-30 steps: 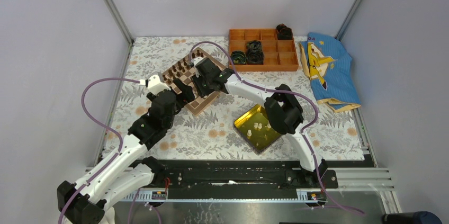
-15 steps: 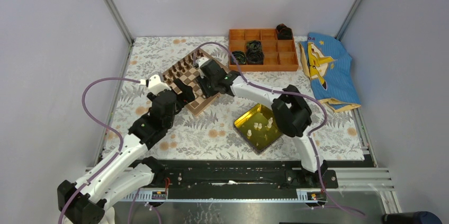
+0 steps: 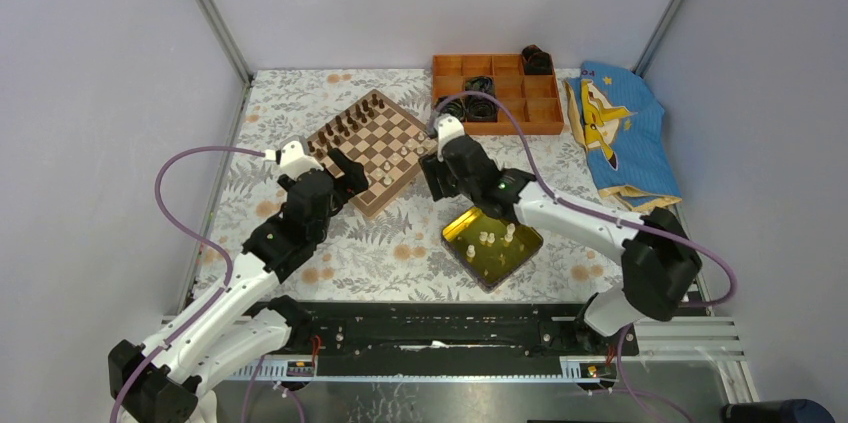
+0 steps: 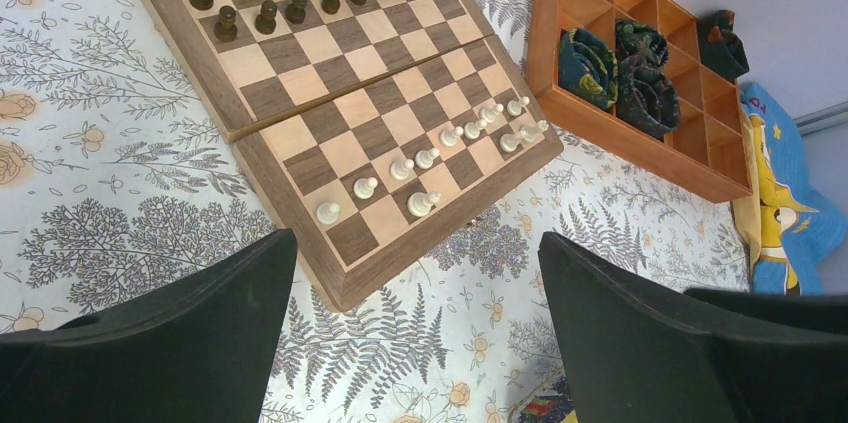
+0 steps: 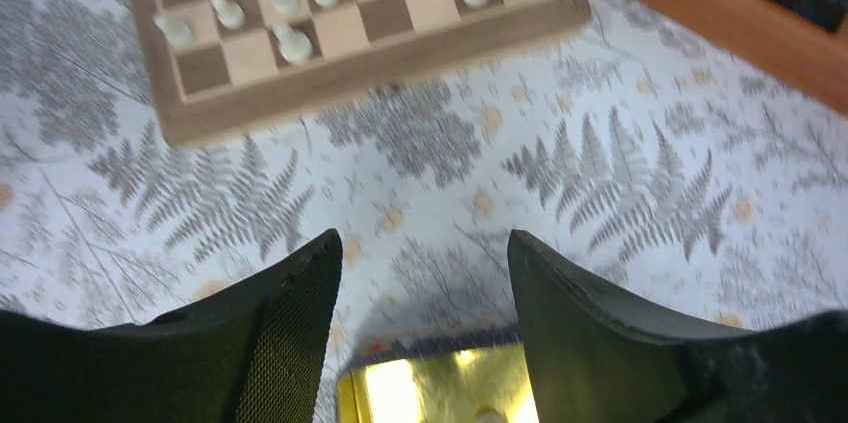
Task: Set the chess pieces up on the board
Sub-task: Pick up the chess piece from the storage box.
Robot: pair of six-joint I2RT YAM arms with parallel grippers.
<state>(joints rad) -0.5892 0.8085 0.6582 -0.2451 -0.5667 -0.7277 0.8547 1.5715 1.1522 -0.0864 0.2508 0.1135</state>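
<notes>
I've got left gripper [image 4: 415,241] open by the board's [image 4: 318,43] edge, right gripper [image 5: 422,243] open, empty, ready for the tray's [image 3: 510,261] chess pieces [image 3: 488,238].

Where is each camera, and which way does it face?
Top external: high behind the robot, looking down on the board; left arm, right arm show.
Left wrist: raised, facing the board and orange box; open jaws below.
Right wrist: low, facing the board's near edge and yellow tray; open jaws below.
Shared: both wrist views show the chess pieces.
</notes>
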